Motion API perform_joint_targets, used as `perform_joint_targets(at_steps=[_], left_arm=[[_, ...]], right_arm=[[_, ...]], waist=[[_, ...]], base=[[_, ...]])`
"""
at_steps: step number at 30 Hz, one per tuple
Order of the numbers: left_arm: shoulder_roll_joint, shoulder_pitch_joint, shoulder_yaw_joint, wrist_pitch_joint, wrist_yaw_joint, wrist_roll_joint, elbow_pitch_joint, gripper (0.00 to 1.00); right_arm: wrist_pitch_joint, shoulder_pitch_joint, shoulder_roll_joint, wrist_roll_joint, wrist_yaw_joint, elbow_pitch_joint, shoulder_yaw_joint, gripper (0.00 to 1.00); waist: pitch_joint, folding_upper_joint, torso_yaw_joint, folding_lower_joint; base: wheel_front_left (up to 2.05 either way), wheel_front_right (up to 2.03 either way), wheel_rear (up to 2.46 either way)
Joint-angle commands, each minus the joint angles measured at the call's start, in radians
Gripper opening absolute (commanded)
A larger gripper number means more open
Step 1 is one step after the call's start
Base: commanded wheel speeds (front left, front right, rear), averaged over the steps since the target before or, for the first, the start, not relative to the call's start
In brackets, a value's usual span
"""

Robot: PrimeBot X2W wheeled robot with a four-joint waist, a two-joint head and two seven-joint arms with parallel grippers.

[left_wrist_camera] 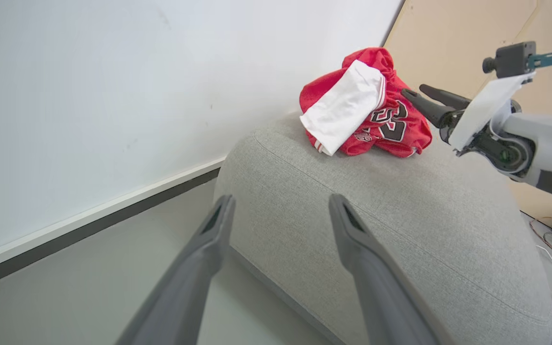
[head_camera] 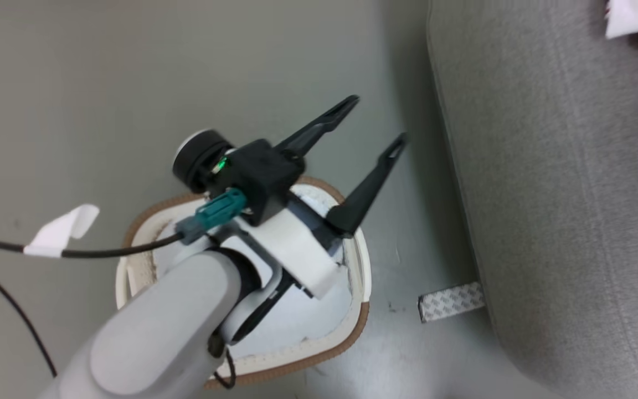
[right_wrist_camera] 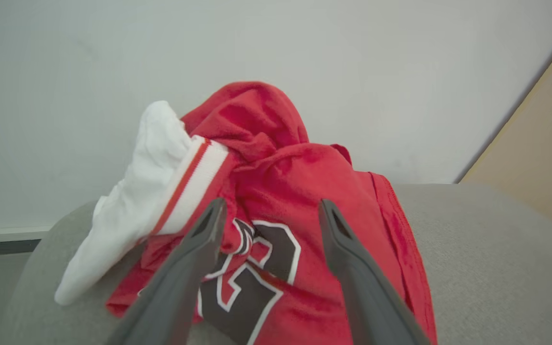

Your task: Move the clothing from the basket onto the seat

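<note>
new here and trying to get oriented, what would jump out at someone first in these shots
The red and white clothing heaped on the grey seat stands out first, with the right gripper open right by it. Next comes the left gripper, open, reaching out past the white basket's rim on the floor.
</note>
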Motion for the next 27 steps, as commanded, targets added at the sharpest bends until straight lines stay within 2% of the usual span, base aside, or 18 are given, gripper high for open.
perform_joint_targets(at_steps=[1,7,17,21,27], left_arm=[[0.014,0.036,0.011,-0.027,0.009,-0.02,0.018,1.0],[0.016,0.148,0.055,-0.137,0.045,-0.055,0.1,1.0],[0.002,0.383,0.107,-0.285,0.119,-0.132,0.239,1.0],[-0.006,0.48,0.138,-0.326,0.155,-0.15,0.28,1.0],[0.004,0.602,0.187,-0.345,0.179,-0.14,0.313,1.0]], right_arm=[[-0.001,0.05,-0.001,-0.02,-0.003,-0.036,0.016,1.0],[-0.001,0.232,0.011,-0.018,-0.003,-0.196,0.075,1.0],[-0.001,0.524,0.045,0.028,-0.003,-0.339,0.22,1.0],[-0.001,0.651,0.059,0.04,-0.003,-0.376,0.27,1.0],[-0.001,0.803,0.112,0.022,-0.003,-0.439,0.309,1.0]], waist=[[-0.082,0.0,0.003,-0.0001],[-0.27,0.0,0.027,-0.0001],[-0.559,0.0,0.097,-0.0001],[-0.63,0.0,0.13,-0.0001],[-0.67,0.0,0.174,-0.0001]], base=[[0.0,0.0,0.0],[0.0,0.0,0.0],[0.0,0.0,0.0],[0.0,0.0,0.0],[0.0,0.0,0.0]])
